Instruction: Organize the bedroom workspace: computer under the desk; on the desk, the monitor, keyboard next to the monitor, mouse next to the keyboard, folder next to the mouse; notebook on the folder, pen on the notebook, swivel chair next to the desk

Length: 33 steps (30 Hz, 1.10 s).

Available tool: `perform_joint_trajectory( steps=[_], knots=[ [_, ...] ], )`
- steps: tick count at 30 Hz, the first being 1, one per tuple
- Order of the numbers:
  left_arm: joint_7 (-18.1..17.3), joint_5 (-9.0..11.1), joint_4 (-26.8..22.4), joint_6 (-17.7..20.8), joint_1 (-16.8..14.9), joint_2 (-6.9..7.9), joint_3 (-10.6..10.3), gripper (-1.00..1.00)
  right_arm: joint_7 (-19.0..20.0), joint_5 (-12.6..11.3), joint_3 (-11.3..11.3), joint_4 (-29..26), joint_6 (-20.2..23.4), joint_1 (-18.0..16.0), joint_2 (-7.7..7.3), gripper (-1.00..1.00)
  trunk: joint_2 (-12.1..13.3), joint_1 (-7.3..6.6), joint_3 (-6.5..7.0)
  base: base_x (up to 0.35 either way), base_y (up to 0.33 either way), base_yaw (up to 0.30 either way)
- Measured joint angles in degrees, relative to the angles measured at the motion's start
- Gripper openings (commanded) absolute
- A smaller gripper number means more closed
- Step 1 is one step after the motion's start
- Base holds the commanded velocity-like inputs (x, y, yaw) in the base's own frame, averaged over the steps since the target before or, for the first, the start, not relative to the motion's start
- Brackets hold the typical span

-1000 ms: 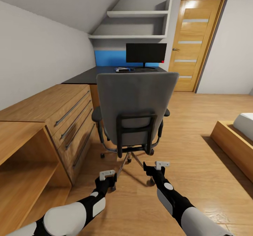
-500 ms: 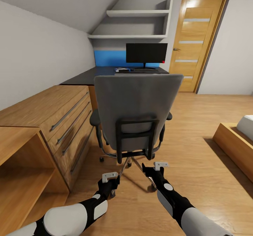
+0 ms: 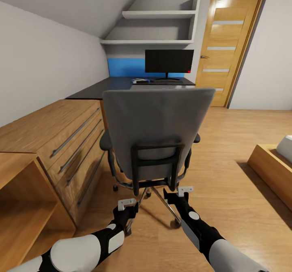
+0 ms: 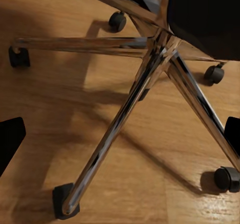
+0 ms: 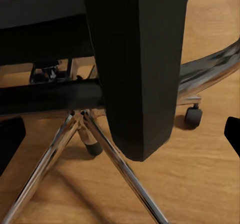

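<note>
While we face the back of the swivel chair (image 3: 156, 136) dead ahead at twelve o'clock, both arms hang low in front of its wheeled base. Our left gripper (image 3: 126, 204) sits at about seven o'clock from the chair's column, our right gripper (image 3: 184, 191) at about five. In each wrist view the dark fingertips show at the opposite edges of the picture with bare floor and chair legs between them, so we judge both sets of fingers wide apart and holding nothing.

Beyond the chair the dark desk (image 3: 105, 87) runs along the wall, and the monitor (image 3: 169, 61) stands on it at the far end, at about twelve o'clock. Some small flat things lie just at the monitor's foot, too small for us to name. The chair's back hides its seat, so we cannot tell whether the folder lies there. The computer is not something we can make out from here.

Our read: we are closing on the chair, either to reach what is on its seat or to shift the chair itself. Either way the next move calls for a view over or around that tall back.
</note>
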Motion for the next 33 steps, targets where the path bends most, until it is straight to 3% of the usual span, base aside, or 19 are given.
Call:
perform_joint_trajectory(
  steps=[20, 33],
  knots=[
    [0.0, 0.0, 0.0, 0.3, 0.0, 0.00, -0.1, 1.00, -0.1, -0.1, -0.1, 0.0, 0.0, 0.0, 0.00, 1.00, 0.0, -0.02, 0.00, 0.192, -0.140, 0.000],
    [0.1, 0.2, 0.0, 0.0, 0.0, 0.00, -0.2, 1.00, -0.1, -0.1, -0.1, 0.0, 0.0, 0.0, 0.00, 1.00, 0.0, -0.03, -0.01, 0.323, 0.010, 0.000]
  ],
)
